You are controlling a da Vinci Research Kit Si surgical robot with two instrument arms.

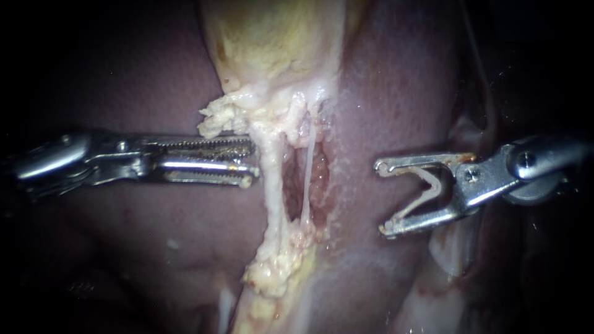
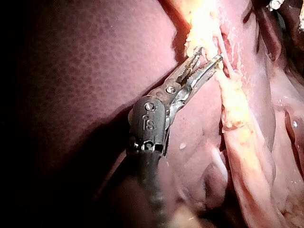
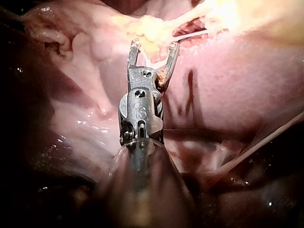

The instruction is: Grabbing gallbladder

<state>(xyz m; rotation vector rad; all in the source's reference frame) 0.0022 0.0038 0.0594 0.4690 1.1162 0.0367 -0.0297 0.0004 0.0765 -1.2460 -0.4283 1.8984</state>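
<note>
Left instrument: it comes in level, its serrated jaws a narrow gap apart and holding nothing; the tips rest against a thick pale strand
Gallbladder: the yellowish sac lies above and beyond the upper jaw; its ragged fatty fringe sits just over that jaw, not between the two
Why so placed: we judge that the left jaws are lined up at the sac's narrow lower end, where the tissue is slim enough for a small bite
Right instrument: it sits across the strands from the left tips, jaws wide, with a pale V-shaped piece in their throat; it touches no tissue, and we judge it parked to leave room
Edges: just past the strand, a thin tube crosses a raw open window, and too deep a bite could catch it
Room: the liver lies beneath both shafts; there is free space to lift toward the fringe, little straight ahead
</note>
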